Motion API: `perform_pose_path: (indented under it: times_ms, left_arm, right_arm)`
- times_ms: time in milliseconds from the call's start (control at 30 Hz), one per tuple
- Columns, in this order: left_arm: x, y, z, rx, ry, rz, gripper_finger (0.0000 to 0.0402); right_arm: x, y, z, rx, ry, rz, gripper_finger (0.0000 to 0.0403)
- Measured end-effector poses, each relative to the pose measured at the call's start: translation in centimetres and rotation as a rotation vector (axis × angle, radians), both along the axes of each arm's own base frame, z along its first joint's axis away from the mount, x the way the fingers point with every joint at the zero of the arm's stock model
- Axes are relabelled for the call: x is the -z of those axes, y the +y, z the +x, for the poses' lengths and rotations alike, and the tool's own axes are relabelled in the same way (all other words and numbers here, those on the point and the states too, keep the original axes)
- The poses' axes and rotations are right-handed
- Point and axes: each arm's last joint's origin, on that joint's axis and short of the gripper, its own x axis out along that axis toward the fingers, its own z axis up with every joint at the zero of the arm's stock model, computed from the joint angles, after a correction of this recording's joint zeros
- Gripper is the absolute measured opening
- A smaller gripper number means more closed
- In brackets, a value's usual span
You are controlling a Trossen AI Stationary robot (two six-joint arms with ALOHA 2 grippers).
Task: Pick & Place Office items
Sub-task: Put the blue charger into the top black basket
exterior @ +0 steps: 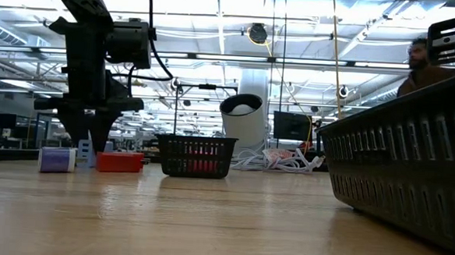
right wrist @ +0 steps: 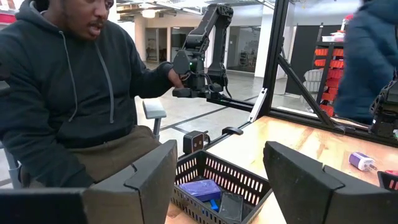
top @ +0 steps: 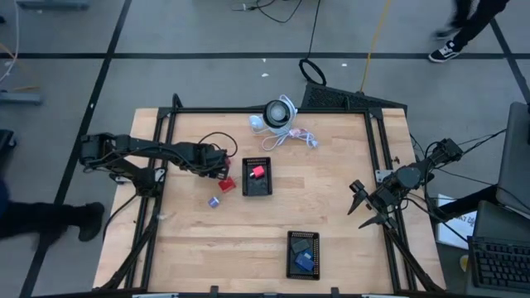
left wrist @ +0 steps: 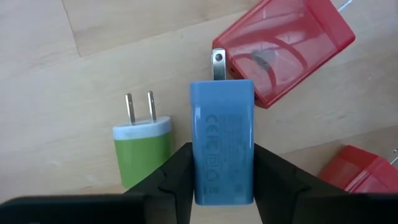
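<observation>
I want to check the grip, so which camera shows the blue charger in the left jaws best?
The left wrist view: the blue charger fills the middle, clamped between the left gripper jaws, prongs pointing away. The high view hides it under the arm beside the red block. The low view shows only a blue sliver; the right wrist view shows none.

The pale wood tabletop [top: 331, 199] carries two black trays [top: 257, 176] [top: 303, 253], a white round device [top: 277, 114] with its cable, and small plugs beside the left arm's jaws: a red block [left wrist: 283, 46], a green-and-white one [left wrist: 142, 149].
</observation>
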Motion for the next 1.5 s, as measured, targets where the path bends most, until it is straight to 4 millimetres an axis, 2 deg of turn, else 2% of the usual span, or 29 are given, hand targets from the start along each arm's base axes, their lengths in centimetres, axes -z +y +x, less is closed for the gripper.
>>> perform_pose_path:
  times_ms: [100, 600, 733, 1100, 1233, 1367, 1500]
  left_arm:
    - [0.0, 0.0, 0.0, 0.017, 0.003, 0.002, 0.0120]
    - [-0.3, 0.1, 0.2, 0.111, 0.022, 0.026, 0.0120]
    - [-1.6, 0.1, 1.2, 0.153, -0.011, 0.074, 0.0120]
    - [-7.3, -0.5, 4.7, 0.352, -0.165, 0.157, 0.0120]
    - [-8.9, -1.3, 6.1, 0.529, -0.246, 0.217, 0.0120]
    - [-9.7, -2.9, 7.4, 0.741, -0.361, 0.257, 0.0120]
    - [-10.2, -4.1, 8.1, 0.833, -0.441, 0.292, 0.0120]
  right_arm:
    - [0.0, 0.0, 0.0, 0.000, 0.000, 0.000, 0.0231]
    - [0.0, 0.0, 0.0, 0.000, 0.000, 0.000, 0.0232]
    - [0.0, 0.0, 0.0, 0.000, 0.000, 0.000, 0.0231]
    - [0.0, 0.0, 0.0, 0.000, 0.000, 0.000, 0.0230]
    - [0.0, 0.0, 0.0, 0.000, 0.000, 0.000, 0.0231]
    - [0.0, 0.0, 0.0, 0.000, 0.000, 0.000, 0.0227]
    - [0.0, 0.0, 0.0, 0.000, 0.000, 0.000, 0.0228]
